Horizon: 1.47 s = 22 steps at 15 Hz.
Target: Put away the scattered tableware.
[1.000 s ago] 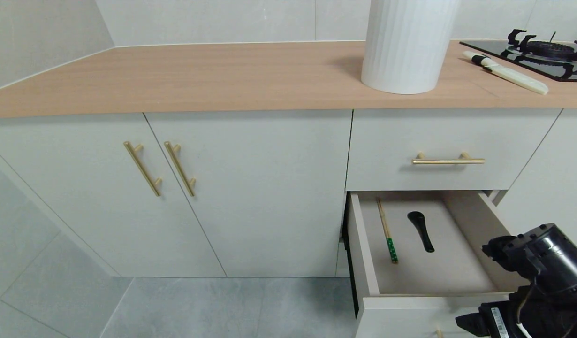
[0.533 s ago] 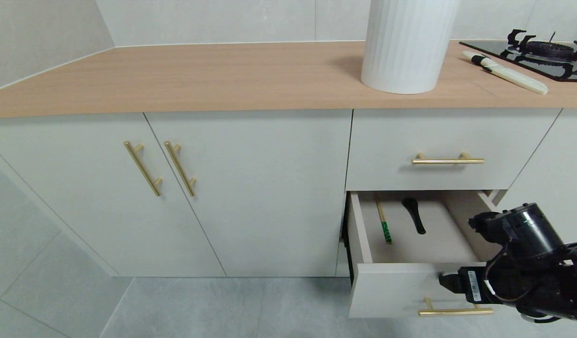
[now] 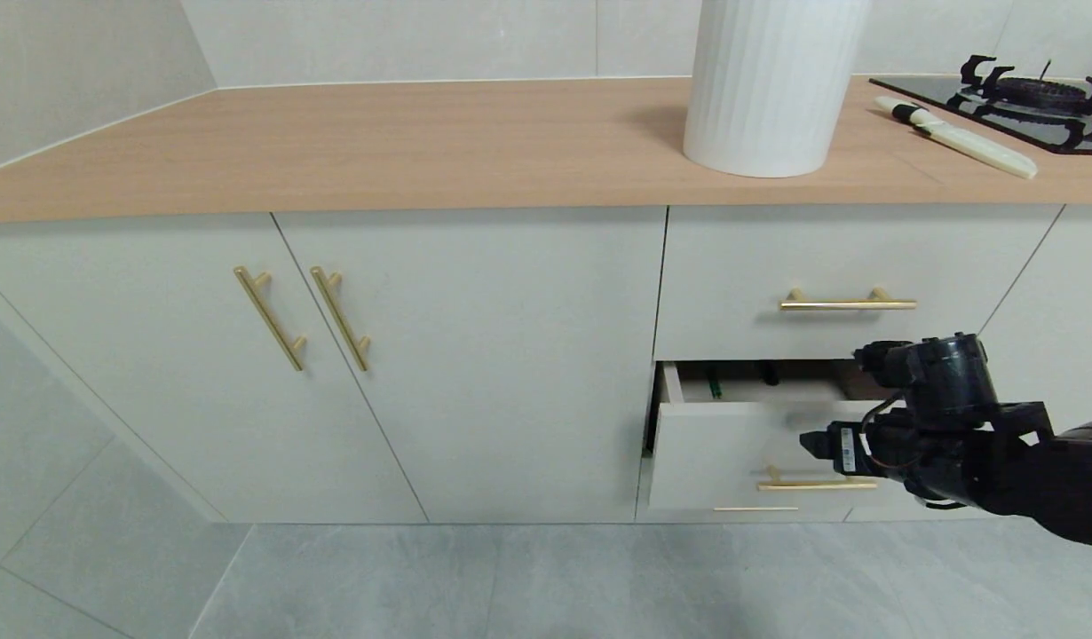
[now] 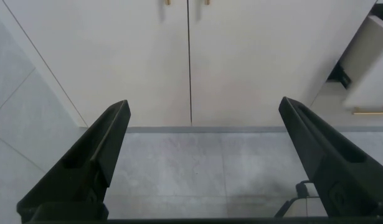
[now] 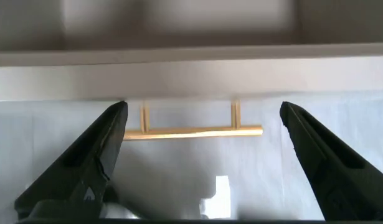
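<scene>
Where the counter [image 3: 333,151] spans the upper frame, a knife [image 3: 959,142] lies at upper right, not yet stowed. Below, at lower right, the drawer [image 3: 732,439] stands slightly open, its front just proud of the doors [image 3: 510,373] beside it. The right gripper [image 3: 817,441] is at that front, just above the handle [image 3: 817,485], jaws spread wide and holding nothing. This is judged to be a flat push to shut the drawer, with no grip needed. Through the gap, the ends of the chopsticks [image 3: 713,383] and spoon [image 3: 768,373] show inside, so both are stowed. The left gripper [image 4: 203,107] hangs clear before the doors, jaws wide and empty.
</scene>
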### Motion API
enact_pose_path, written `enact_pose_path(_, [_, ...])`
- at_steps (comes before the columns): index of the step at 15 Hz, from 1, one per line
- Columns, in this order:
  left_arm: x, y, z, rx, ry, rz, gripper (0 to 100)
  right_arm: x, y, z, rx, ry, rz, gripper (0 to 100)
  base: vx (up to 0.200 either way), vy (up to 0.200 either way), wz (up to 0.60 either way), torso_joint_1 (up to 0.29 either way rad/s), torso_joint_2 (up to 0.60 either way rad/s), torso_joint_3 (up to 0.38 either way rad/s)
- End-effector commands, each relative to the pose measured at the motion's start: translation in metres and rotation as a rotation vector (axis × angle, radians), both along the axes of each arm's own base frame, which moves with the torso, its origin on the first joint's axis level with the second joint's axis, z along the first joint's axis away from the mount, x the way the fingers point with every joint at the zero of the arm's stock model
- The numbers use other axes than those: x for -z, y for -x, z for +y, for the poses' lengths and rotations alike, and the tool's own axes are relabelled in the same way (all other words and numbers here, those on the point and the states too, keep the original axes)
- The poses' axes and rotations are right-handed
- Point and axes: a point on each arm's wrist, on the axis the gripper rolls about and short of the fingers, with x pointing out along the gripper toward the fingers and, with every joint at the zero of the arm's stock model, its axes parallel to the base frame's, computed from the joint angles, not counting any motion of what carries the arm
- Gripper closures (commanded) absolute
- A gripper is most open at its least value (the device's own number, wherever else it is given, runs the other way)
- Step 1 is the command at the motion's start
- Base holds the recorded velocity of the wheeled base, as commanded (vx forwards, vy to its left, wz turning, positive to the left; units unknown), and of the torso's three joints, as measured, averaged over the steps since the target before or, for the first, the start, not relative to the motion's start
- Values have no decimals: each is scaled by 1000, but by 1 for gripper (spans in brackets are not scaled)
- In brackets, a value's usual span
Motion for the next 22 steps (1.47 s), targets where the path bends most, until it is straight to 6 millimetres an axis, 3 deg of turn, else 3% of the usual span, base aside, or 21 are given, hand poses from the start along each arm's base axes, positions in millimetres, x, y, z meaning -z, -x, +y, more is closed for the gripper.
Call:
enact_pose_path(1, [0,0,0,-1,0,1,0,15,-19,-1,19,1,7,0,0,0,0,0,0,0])
enact_pose_path(10, [0,0,0,-1,0,1,0,44,-45,-3,65,-57,-250,0,0,0,0,0,0,0])
enact_pose_path(22, [0,0,0,-1,0,1,0,40,-73,-14,155,-102,-380,0,0,0,0,0,0,0])
